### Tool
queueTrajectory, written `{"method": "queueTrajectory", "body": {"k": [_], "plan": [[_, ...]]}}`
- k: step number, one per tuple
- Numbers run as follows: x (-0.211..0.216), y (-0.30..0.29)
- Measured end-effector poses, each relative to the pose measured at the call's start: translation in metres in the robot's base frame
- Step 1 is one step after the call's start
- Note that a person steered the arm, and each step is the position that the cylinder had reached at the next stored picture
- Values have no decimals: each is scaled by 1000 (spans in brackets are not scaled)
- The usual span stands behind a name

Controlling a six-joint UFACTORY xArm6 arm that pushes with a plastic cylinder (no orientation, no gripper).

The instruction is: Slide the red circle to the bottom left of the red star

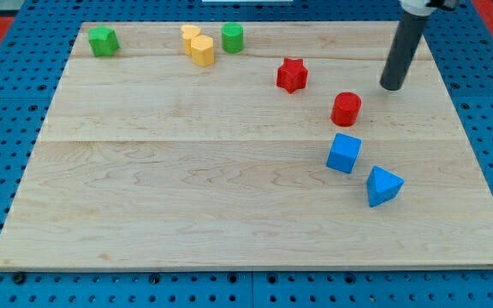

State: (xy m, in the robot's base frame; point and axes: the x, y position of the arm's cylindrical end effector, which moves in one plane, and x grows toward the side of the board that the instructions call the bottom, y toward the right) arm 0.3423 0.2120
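The red circle [346, 109] stands on the wooden board [187, 188], right of centre. The red star [292, 74] lies up and to the left of it, a short gap apart. My tip [392, 86] rests on the board up and to the right of the red circle, not touching it. The dark rod rises from the tip toward the view's top right.
A blue cube [344, 153] sits just below the red circle, and a blue triangular block [383, 186] lies lower right. Near the top edge are a green star-like block [103, 40], two yellow blocks [198, 44] and a green cylinder [233, 38].
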Motion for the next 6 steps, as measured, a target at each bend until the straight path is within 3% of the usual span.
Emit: {"method": "queueTrajectory", "body": {"k": [1, 5, 6], "plan": [[23, -17], [52, -13], [48, -56]]}}
